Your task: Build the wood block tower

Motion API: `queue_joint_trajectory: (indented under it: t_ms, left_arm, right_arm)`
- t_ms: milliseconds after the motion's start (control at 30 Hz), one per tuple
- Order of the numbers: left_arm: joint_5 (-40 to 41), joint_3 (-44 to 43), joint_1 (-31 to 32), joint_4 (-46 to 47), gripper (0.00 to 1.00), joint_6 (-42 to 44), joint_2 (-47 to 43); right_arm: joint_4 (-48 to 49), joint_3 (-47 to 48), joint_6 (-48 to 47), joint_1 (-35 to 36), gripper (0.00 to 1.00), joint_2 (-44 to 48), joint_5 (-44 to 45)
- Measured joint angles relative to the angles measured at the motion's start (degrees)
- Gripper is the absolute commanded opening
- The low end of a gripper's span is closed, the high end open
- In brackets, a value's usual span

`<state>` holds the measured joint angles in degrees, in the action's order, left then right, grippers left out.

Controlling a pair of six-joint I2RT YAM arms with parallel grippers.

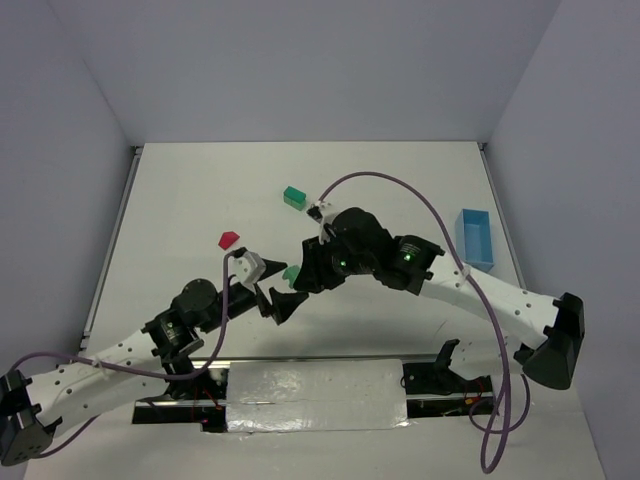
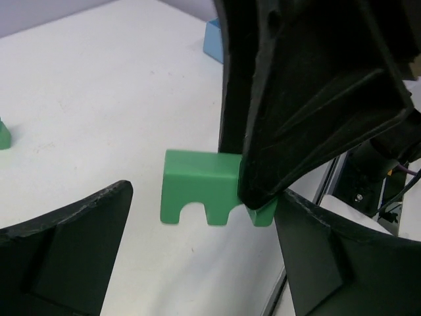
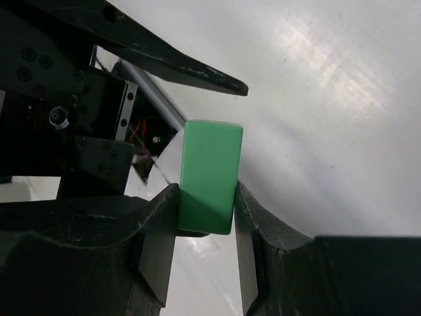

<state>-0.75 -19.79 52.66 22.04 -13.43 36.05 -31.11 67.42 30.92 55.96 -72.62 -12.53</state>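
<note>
Right end effector [image 3: 206,204] pinches the green block [image 3: 210,155] by one end (left end effector [image 1: 278,303] spread wide around it); so off-centre, it may swivel or slip.

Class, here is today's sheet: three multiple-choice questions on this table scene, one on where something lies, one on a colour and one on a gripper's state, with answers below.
1. Where on the table is the blue tray?
A. far left
B. centre
C. by the right edge

2. What colour is the wedge block?
A. red
B. yellow
C. blue

3. How is the left gripper?
A. shut on the wedge
B. open
C. shut on the tray

Answers:
1 C: the overhead view shows it beside the right edge.
2 A: it is plainly red.
3 B: its fingers stand clear of the notched green block, which the right gripper clamps.
</note>
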Motion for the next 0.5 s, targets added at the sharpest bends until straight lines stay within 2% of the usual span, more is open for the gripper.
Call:
queue_joint_trajectory:
  t_ms: [133,267,367,500]
  left_arm:
    - [1.55,-6.34,0.02,-8.17,1.00,-3.58,2.43]
    - [4.83,-14.97,0.02,-20.00,0.99,-8.57,2.29]
    - [10.97,-23.56,0.04,-32.61,1.00,-14.38,2.23]
    - [22.32,-32.39,0.04,-49.46,1.00,-20.87,3.34]
  right_arm:
    - [4.26,-5.09,-3.32,-1.29,0.00,6.12,5.20]
    - [8.63,-9.01,-8.72,-6.86,0.00,10.73,8.79]
    - [13.22,-9.60,-14.53,-11.87,0.00,10.23,9.14]
    - [20.70,-8.90,-24.79,-14.47,0.00,4.85,8.63]
